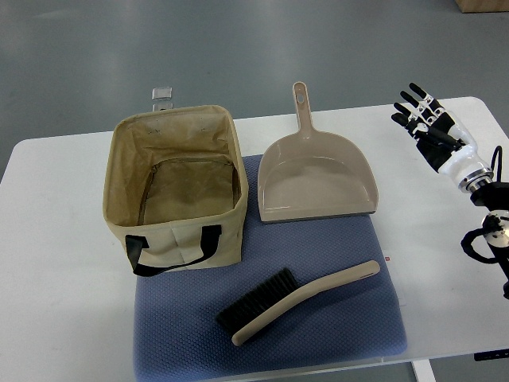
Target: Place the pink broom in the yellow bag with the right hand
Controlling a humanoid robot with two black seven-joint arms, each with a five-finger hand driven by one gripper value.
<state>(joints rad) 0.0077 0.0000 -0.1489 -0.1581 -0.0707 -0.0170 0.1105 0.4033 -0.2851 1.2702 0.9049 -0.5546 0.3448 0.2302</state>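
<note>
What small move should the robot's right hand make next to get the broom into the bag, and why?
Probably swing the right hand down and inward to above the broom's handle. The hand is open, holds nothing and hovers far off at the table's far right, while the broom lies untouched on the blue mat, outside the bag.

Broom point(298, 296) (bristles left) beside bag point(176, 189)

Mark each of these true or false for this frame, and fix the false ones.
1. The broom lies on the blue mat. True.
2. The right hand grips the broom. False: it hovers open over the table, holding nothing.
3. The bag is empty. True.
4. The dustpan sits inside the bag. False: it lies beside the bag, handle pointing away.
5. The broom's bristles are black. True.
</note>
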